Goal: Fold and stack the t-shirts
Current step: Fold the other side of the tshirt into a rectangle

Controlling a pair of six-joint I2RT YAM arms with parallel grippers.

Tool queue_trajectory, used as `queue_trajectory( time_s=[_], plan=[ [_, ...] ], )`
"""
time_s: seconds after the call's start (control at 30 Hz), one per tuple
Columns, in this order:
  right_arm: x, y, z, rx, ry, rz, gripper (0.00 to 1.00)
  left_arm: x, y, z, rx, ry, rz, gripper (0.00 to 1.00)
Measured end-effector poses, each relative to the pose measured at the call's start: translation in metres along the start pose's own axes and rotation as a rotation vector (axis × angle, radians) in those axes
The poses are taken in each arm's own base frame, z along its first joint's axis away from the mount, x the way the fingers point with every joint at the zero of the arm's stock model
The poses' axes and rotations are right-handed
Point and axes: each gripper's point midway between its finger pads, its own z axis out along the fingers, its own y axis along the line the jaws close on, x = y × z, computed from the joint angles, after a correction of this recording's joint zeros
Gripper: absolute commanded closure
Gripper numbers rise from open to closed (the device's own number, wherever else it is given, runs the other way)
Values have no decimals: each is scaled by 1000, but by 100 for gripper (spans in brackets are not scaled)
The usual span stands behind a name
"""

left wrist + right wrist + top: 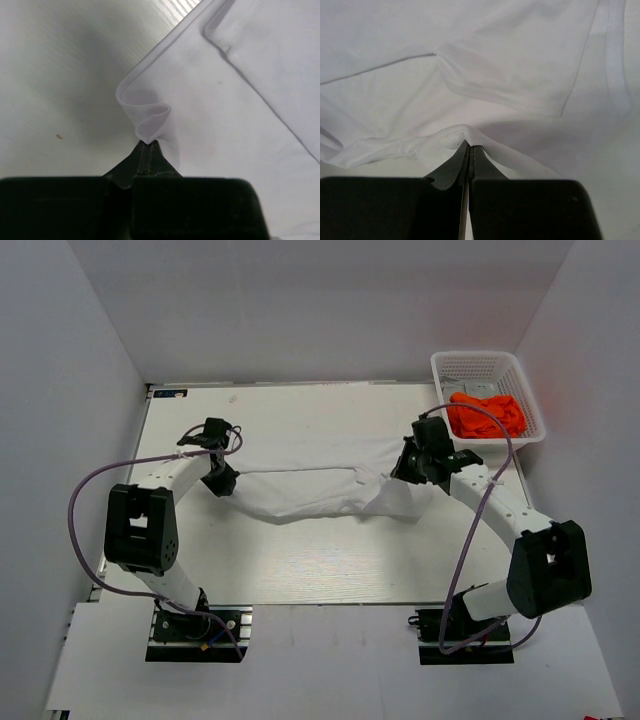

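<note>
A white t-shirt (310,490) is stretched across the middle of the table between my two arms. My left gripper (224,481) is shut on its left end. In the left wrist view the pinched fold of white t-shirt (150,117) curls just above the left gripper (149,143). At the right end, my right gripper (405,472) is shut on a bunched ridge of cloth. The right wrist view shows the white t-shirt (520,75), seams and a sleeve visible, rising from the right gripper (470,146). An orange t-shirt (487,412) lies crumpled in the basket.
A white lattice basket (470,364) stands at the back right corner of the table (300,570). White walls enclose the table on the left, back and right. Purple cables loop out from both arms.
</note>
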Motion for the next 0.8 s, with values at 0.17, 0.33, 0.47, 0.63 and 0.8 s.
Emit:
queue_trajectory(
  time_s=[0.17, 0.33, 0.47, 0.63, 0.8],
  plan=[
    [-26, -9, 12, 19, -16, 25, 100, -13, -7, -1, -23, -7, -22, 100],
    [-43, -16, 28, 28, -11, 28, 100, -31, -15, 5, -40, -15, -60, 100],
    [-53, -20, 42, 27, -12, 29, 100, -41, -20, 16, -58, -10, -80, 100],
    [-68, -22, 63, 17, -17, 27, 100, -53, -33, 28, -59, -16, -89, 100],
    [-85, -23, 95, -1, -14, 3, 75, -70, -54, 45, -61, -36, -88, 82]
  ],
)
